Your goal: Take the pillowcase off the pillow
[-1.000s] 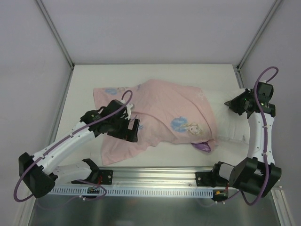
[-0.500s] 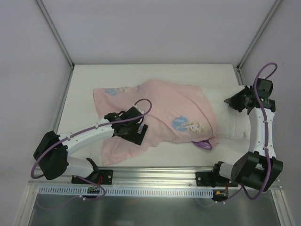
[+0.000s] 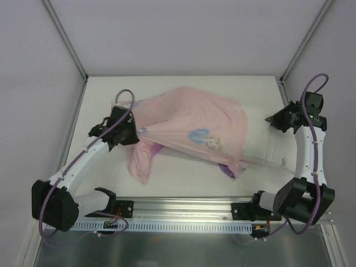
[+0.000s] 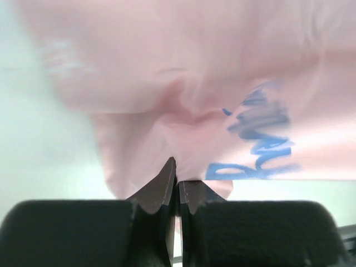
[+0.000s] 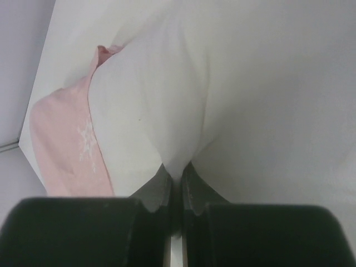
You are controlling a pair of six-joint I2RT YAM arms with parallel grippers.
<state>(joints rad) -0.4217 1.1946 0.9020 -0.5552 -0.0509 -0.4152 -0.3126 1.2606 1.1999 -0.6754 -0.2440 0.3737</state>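
The pink pillowcase (image 3: 189, 119) lies inside out over the white pillow (image 3: 264, 150), whose right end sticks out bare. A purple bit of the cover's printed outside shows at its lower right edge. My left gripper (image 3: 135, 138) is shut on the pillowcase's left part, and the fabric is stretched and bunched at that grip. In the left wrist view the jaws (image 4: 177, 179) pinch pink pillowcase (image 4: 183, 83) with blue print. My right gripper (image 3: 268, 120) is shut on the pillow's far right corner. In the right wrist view the jaws (image 5: 177, 169) pinch a fold of the pillow (image 5: 233, 83), with the pillowcase (image 5: 61, 144) at the left.
The white table (image 3: 183, 181) is boxed in by pale walls with metal posts at the back corners. An aluminium rail (image 3: 183, 207) carrying both arm bases runs along the near edge.
My left gripper has shut on the pillowcase and swung back to the left, dragging the cover leftward and gathering its near-left flap. The right arm has barely moved.
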